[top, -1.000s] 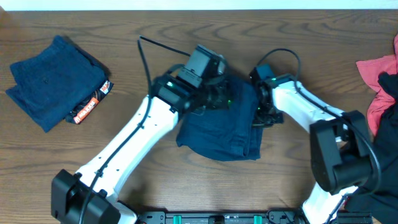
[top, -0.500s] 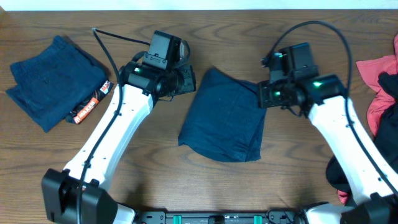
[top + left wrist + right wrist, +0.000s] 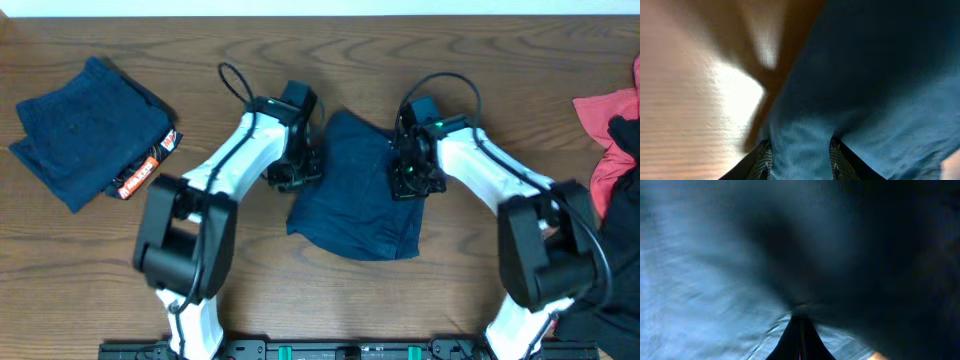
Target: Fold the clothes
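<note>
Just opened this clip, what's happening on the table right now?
Both arms are working on the navy shorts lying mid-table. The left claw is down at their left edge, its fingers either side of a ridge of cloth; whether it has clamped is unclear. The right claw is on the right side, shut but not yet holding the cloth. A second pair, already folded, lies at far left, and a red and black pile waits at far right.

Both arms drop back onto middle navy shorts [image 3: 355, 210]: left end effector [image 3: 296, 179] reaches left edge, right end effector [image 3: 408, 184] reaches right edge.
</note>
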You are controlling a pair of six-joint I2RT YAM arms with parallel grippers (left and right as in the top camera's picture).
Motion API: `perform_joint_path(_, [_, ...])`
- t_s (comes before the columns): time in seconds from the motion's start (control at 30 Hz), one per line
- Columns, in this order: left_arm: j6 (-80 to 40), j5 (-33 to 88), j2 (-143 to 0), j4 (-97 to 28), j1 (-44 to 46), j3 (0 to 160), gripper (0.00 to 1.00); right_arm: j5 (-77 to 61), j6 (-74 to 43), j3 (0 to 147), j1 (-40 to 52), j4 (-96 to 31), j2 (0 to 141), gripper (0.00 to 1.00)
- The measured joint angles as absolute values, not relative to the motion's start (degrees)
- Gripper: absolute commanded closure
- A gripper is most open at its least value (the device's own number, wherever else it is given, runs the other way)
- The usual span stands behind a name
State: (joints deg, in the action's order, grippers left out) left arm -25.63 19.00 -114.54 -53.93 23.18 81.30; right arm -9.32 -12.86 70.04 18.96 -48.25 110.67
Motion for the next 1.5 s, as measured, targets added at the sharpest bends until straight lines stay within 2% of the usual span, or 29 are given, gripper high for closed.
perform_joint_path(0.03, [-25.7, 19.7, -115.6, -54.9, 23.4, 81.3, 0.77, -8.4, -13.7, 70.0, 18.9, -47.5, 111.3, 0.99])
perform_joint_path(0.13, [-25.5, 22.4, -118.1, -58.6, 24.6, 81.2, 0.8, -4.3, -15.8, 70.0, 18.7, -41.9, 111.3, 0.86])
perform_joint_path(0.17, [-25.5, 23.5, -118.7, -59.9, 25.3, 81.2, 0.8, -2.4, -16.1, 70.1, 18.4, -38.1, 111.3, 0.86])
perform_joint_path(0.3, [-25.5, 25.2, -119.0, -64.4, 28.4, 81.2, 0.81, 2.4, -15.5, 71.4, 16.0, -28.5, 111.6, 0.86])
perform_joint_path(0.37, [-25.5, 25.4, -118.9, -65.4, 29.8, 81.2, 0.81, 2.4, -14.1, 73.9, 14.9, -29.1, 111.7, 0.87])
perform_joint_path(0.47, [-25.5, 24.8, -117.1, -65.6, 30.5, 80.9, 0.81, 1.7, -12.0, 80.4, 14.3, -35.6, 111.8, 0.94])
perform_joint_path(0.53, [-25.6, 22.6, -114.5, -65.4, 30.1, 80.9, 0.74, 0.9, -11.1, 84.8, 14.3, -42.3, 111.6, 0.96])
perform_joint_path(0.57, [-25.4, 21.2, -113.0, -65.1, 29.6, 80.9, 0.51, 0.4, -11.0, 86.1, 14.3, -45.3, 111.3, 0.96])
perform_joint_path(0.6, [-25.3, 19.1, -111.0, -64.2, 28.9, 80.9, 0.41, -0.6, -10.8, 87.8, 14.3, -48.9, 110.8, 0.95])
perform_joint_path(0.63, [-25.5, 17.1, -109.0, -62.8, 28.1, 80.9, 0.36, -1.5, -10.6, 88.5, 14.3, -51.1, 110.1, 0.95])
perform_joint_path(0.8, [-23.1, 7.6, -101.1, -46.5, 21.8, 81.0, 0.35, -8.2, -10.1, 89.6, 14.6, -63.5, 104.5, 0.96])
perform_joint_path(0.93, [-20.8, 4.1, -100.7, -34.2, 17.8, 81.1, 0.36, -11.6, -10.0, 88.8, 17.1, -69.3, 102.7, 0.96])
perform_joint_path(1.07, [-19.4, 4.9, -103.8, -29.7, 16.4, 81.1, 0.38, -14.2, -10.3, 82.7, 21.8, -68.3, 102.7, 0.97])
perform_joint_path(1.23, [-18.9, 11.4, -110.4, -31.6, 16.6, 81.1, 0.46, -15.7, -13.4, 71.8, 27.2, -61.4, 102.7, 0.97])
perform_joint_path(1.27, [-18.6, 12.9, -111.9, -33.3, 16.7, 81.1, 0.49, -15.8, -14.3, 69.4, 27.9, -59.8, 102.7, 0.98])
perform_joint_path(1.37, [-18.1, 15.4, -114.6, -38.6, 16.9, 81.0, 0.69, -15.3, -17.0, 64.2, 28.4, -57.0, 102.7, 0.98])
perform_joint_path(1.43, [-17.3, 16.5, -115.4, -43.5, 17.0, 81.0, 0.77, -13.3, -18.9, 61.4, 28.2, -55.6, 102.7, 0.97])
perform_joint_path(1.5, [-16.8, 16.9, -115.5, -48.6, 17.0, 80.9, 0.87, -10.4, -20.2, 59.4, 27.8, -54.0, 102.7, 0.9])
